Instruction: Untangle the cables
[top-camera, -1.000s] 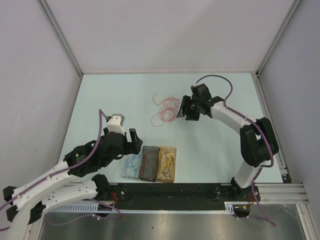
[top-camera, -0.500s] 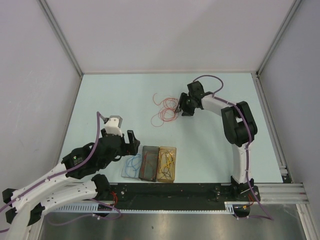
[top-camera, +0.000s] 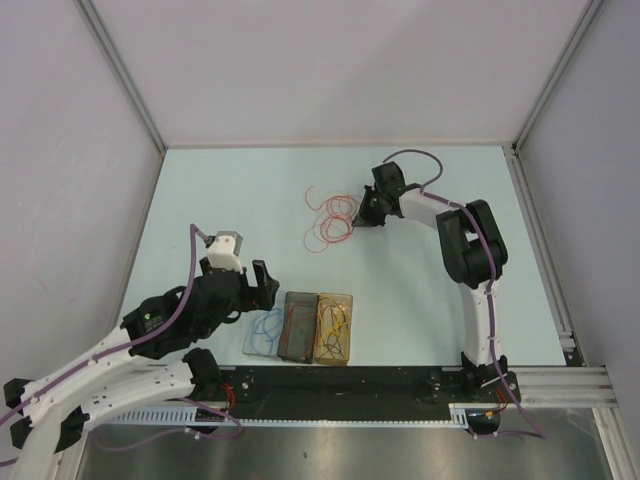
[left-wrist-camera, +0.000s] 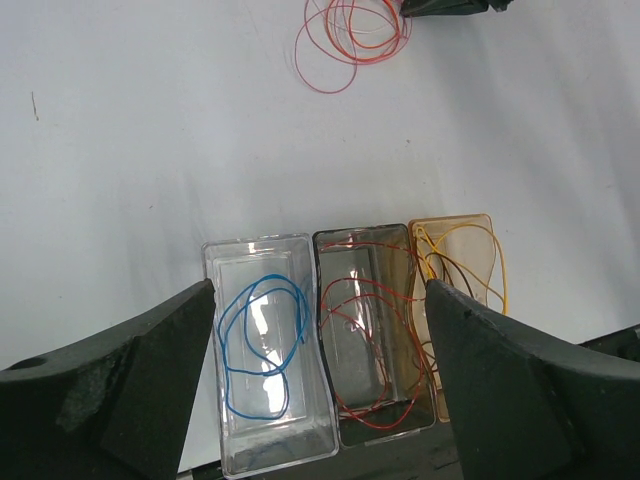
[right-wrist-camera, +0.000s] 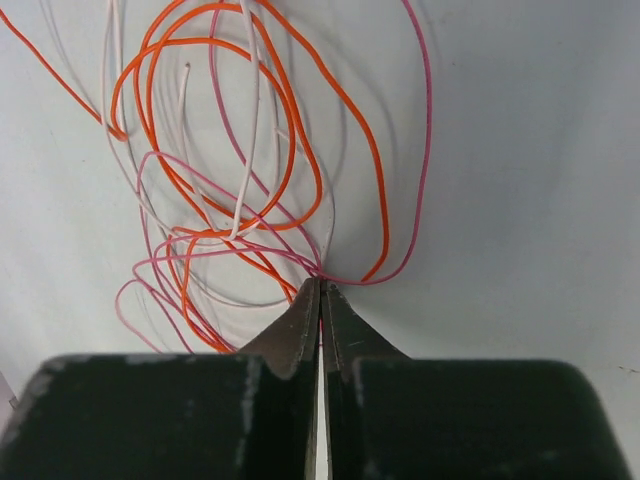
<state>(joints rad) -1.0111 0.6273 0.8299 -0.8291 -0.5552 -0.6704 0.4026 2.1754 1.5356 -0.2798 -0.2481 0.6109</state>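
loosely, orange, pink and white cables (right-wrist-camera: 232, 232) loop over one another.

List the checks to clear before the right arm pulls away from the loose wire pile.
1. Right gripper shut at the edge of the tangle: ok.
2. Only one wire pinched: cannot tell; pink and orange strands both meet at the tips.
3. Pinched strand free of the other loops: not ok; pink, orange and white loops overlap.
4. Left gripper open and away from the pile: ok.
5. Three trays by the arm bases, each holding its own sorted wires: ok.
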